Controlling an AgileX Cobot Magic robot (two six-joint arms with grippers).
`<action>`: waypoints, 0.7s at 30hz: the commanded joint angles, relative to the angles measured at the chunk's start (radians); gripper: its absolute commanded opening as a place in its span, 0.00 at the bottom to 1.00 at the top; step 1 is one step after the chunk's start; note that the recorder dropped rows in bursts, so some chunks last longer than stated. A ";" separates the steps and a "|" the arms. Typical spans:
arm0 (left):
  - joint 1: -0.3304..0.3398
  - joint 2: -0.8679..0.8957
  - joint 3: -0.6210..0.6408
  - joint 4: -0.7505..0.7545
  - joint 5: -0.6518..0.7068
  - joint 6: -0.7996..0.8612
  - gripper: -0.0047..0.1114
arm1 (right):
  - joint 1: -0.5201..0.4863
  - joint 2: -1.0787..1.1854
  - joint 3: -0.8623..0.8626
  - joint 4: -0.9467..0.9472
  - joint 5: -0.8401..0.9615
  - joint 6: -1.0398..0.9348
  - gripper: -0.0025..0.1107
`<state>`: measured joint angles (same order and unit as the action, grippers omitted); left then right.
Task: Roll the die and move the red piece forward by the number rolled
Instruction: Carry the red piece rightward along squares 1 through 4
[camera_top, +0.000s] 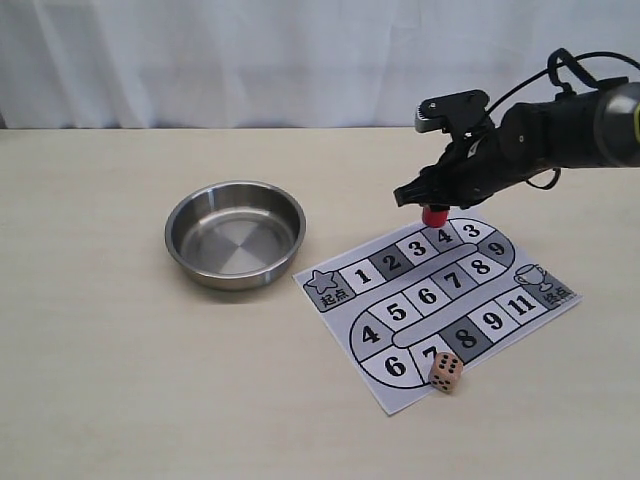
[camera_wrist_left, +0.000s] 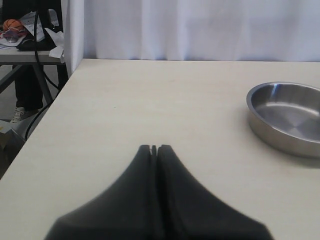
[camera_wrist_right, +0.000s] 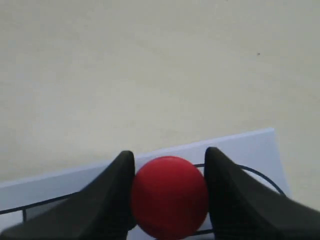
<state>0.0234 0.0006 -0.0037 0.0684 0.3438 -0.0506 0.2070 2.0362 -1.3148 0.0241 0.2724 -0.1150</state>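
The red piece (camera_top: 434, 215) is a small red cylinder at the far edge of the paper game board (camera_top: 330, 283), by the square marked 4. My right gripper (camera_top: 433, 203) is shut on it. In the right wrist view both black fingers press against the sides of the red piece (camera_wrist_right: 170, 196), over the board's white edge (camera_wrist_right: 240, 150). The die (camera_top: 446, 372), a pale wooden cube with black pips, rests on the board's near edge beside square 7. My left gripper (camera_wrist_left: 154, 148) is shut on nothing above bare table and is out of the exterior view.
A round steel bowl (camera_top: 235, 233) stands left of the board and appears in the left wrist view as the bowl (camera_wrist_left: 287, 117). A white curtain hangs behind the table. The table's left edge (camera_wrist_left: 45, 120) borders a cluttered floor area.
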 joint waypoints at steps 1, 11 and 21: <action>0.000 -0.001 0.004 -0.002 -0.013 -0.006 0.04 | -0.032 -0.001 0.002 0.045 -0.015 0.007 0.06; 0.000 -0.001 0.004 -0.002 -0.013 -0.006 0.04 | -0.035 0.086 0.002 0.065 0.001 0.007 0.06; 0.000 -0.001 0.004 -0.002 -0.013 -0.006 0.04 | -0.036 0.052 0.002 0.065 -0.027 0.007 0.06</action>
<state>0.0234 0.0006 -0.0037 0.0684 0.3438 -0.0506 0.1760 2.1058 -1.3169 0.0840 0.2581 -0.1116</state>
